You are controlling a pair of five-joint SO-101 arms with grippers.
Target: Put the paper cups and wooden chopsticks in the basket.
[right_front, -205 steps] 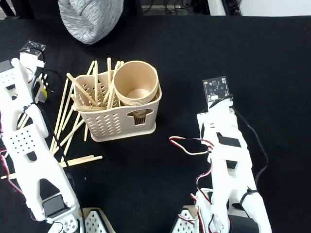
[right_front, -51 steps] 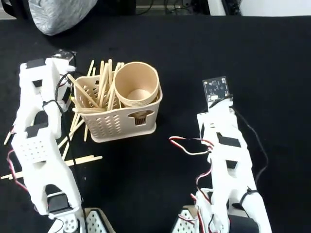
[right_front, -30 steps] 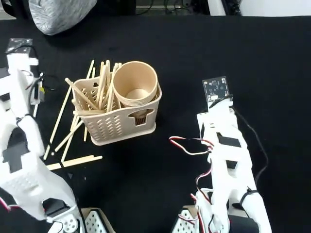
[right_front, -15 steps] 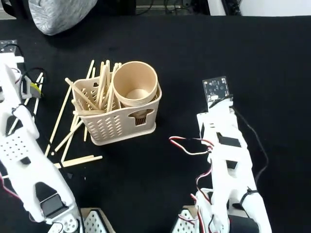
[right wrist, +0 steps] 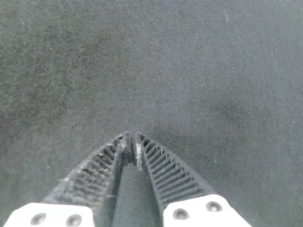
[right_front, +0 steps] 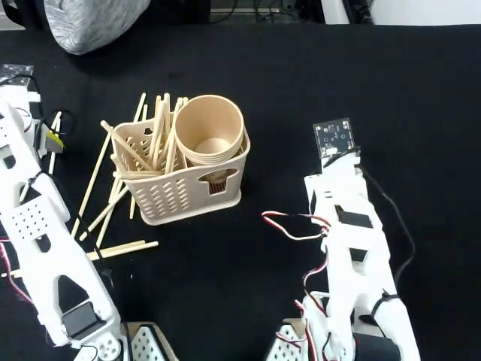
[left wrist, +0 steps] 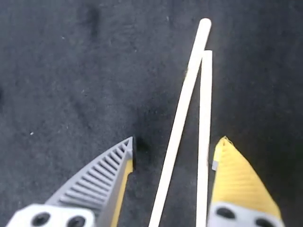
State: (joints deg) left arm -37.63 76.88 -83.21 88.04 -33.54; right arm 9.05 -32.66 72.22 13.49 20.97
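A beige slotted basket (right_front: 188, 188) stands left of the table's middle. Stacked paper cups (right_front: 210, 128) sit in its right half and several wooden chopsticks (right_front: 154, 128) lean in its left half. More chopsticks (right_front: 92, 179) lie loose on the black cloth left of the basket, and one pair (right_front: 124, 247) lies in front of it. At the far left edge my left gripper (left wrist: 177, 139) is open, low over the cloth, with two chopsticks (left wrist: 189, 85) lying between its fingers (left wrist: 120, 161); the same pair (right_front: 54, 128) lies beside the left arm (right_front: 34, 218). My right gripper (right wrist: 131, 137) is shut on nothing above bare cloth.
The right arm (right_front: 349, 226) stretches along the right half of the table, well apart from the basket. A grey bundle of cloth (right_front: 83, 22) lies at the back left corner. Red and white wires (right_front: 289, 226) loop beside the right arm.
The left arm has shifted a little at the table's far left edge, over the two chopsticks there. The right arm has kept still.
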